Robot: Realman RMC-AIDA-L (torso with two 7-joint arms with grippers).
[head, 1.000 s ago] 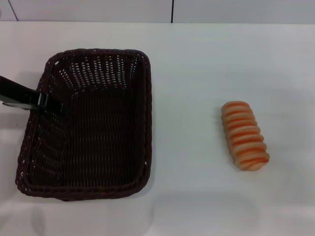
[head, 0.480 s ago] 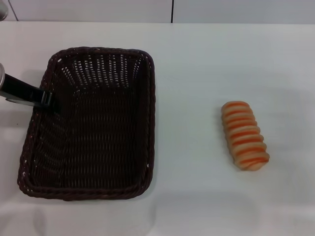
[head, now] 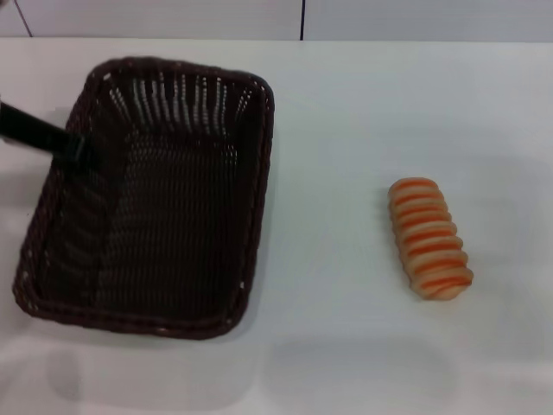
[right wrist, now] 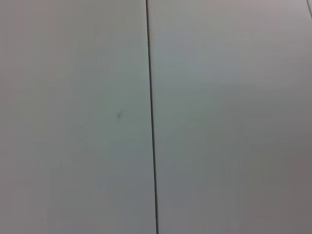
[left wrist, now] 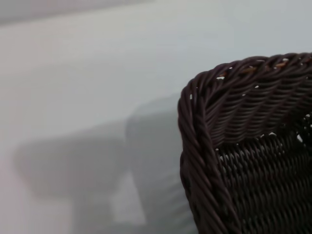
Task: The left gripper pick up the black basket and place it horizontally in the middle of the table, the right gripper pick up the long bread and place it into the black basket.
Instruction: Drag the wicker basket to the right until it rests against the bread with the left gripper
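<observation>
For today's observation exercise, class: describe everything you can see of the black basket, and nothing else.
The black basket is a large rectangular basket of what looks like very dark brown-black woven wicker, with a braided rim, open-weave sloping sides and nothing inside. It is on the left part of the white table, its long side running away from the robot, slightly skewed and seemingly tipped. The left hand meets its left rim. The left wrist view shows one rounded corner. The long bread lies well apart to its right.

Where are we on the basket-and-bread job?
Done: nothing placed yet. In hand: the left gripper is at the left rim of the black basket, which sits tilted on the table's left side, its long side running front to back. Left: set it horizontally mid-table, then the long bread, untouched on the right; the right gripper is out of view.
</observation>
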